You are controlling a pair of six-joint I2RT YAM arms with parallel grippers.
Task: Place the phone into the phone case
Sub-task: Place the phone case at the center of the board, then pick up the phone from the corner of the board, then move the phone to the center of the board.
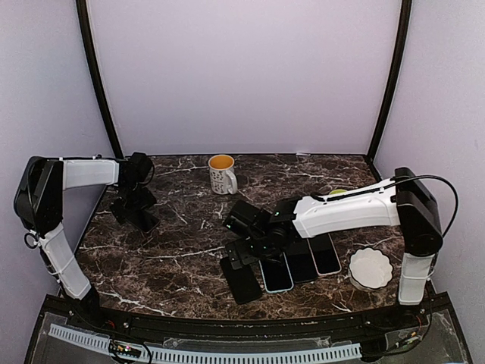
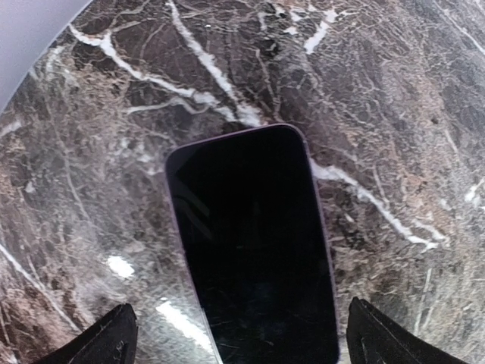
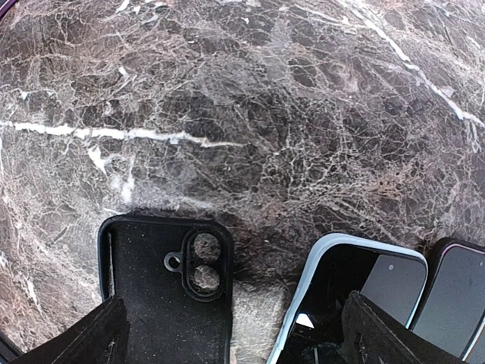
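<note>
Purple-edged phone (image 2: 254,250) flat on the marble table (image 2: 394,114), lower centre of the left wrist view, between the wide-spread fingers of the left gripper (image 2: 250,334), clear of both. Black phone case (image 3: 163,296) lower left in the right wrist view, camera cutout toward the top. Right gripper (image 3: 244,334) over it, jaws wide apart, holding nothing. Blue-rimmed phone (image 3: 356,296) just right of the case.

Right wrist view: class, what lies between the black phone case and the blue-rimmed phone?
Only a bare strip of marble table separates the black phone case from the blue-rimmed phone; the right wrist view shows it.
</note>
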